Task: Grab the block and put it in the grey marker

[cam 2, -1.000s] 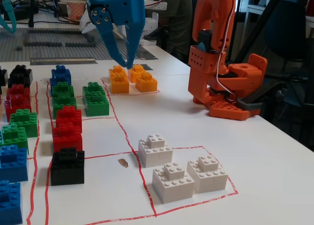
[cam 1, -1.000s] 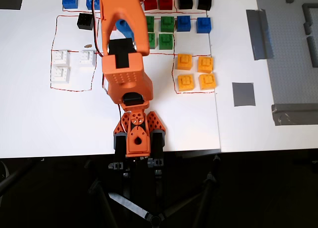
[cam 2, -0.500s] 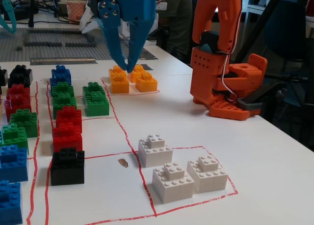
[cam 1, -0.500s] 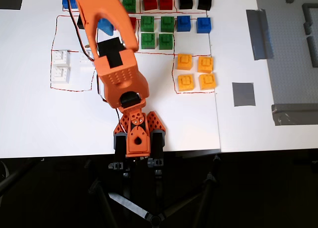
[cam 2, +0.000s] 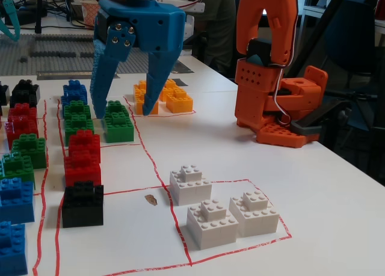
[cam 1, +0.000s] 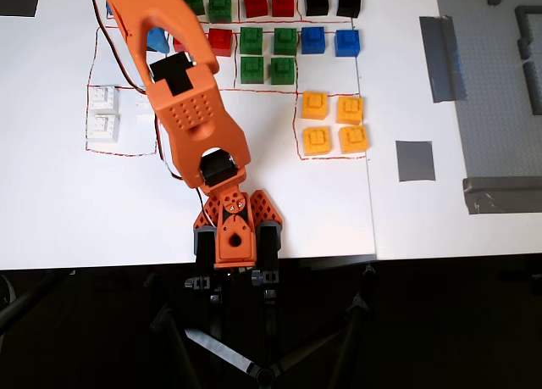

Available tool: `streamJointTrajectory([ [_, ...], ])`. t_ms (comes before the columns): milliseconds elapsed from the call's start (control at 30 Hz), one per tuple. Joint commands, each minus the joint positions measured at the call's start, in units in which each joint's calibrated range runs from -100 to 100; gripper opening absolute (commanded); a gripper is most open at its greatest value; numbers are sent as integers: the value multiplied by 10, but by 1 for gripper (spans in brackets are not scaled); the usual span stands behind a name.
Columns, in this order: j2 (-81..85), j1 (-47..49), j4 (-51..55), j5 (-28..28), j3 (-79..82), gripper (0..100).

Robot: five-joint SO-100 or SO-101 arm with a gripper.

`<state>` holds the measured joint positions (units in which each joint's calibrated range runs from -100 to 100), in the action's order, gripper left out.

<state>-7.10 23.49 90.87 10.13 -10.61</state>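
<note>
From my remote station: at the left of the overhead view, three white stud-topped toy bricks (cam 1: 103, 113) sit in their red-outlined box. Beside them the orange printed arm (cam 1: 190, 118) reaches out over the white surface (cam 1: 288, 211).

In the fixed view its blue two-fingered pincer (cam 2: 123, 109) hangs in the air with its jaws spread wide and nothing held. It is above the rows of coloured bricks.

The block, a small red square toy brick with a raised stud top (cam 2: 84, 145), stands on the surface in a tight column. A second red brick (cam 2: 81, 168) touches it on the near side, and a black brick (cam 2: 82, 204) comes after that. I cannot tell from here which red one the fingers are lined up over.

My plan is to centre over one brick and come straight down. I will put the fingers on the two sides that have no neighbour, then close only once both tips are below the stud.

To the right lie green bricks (cam 1: 254, 67), then four yellow bricks (cam 1: 334, 122). Well apart at the far right is the grey marker, a flat mid-grey square of tape (cam 1: 415, 160).

I judge the carry should go high enough to clear the yellow group. The brick should be set down flat inside the patch.
</note>
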Motion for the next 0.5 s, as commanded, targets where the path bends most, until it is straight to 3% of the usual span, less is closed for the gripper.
streamJointTrajectory([
  [0,26,5,-19,6,-30,27],
  [467,-31,-27,-43,-10,-60,37],
])
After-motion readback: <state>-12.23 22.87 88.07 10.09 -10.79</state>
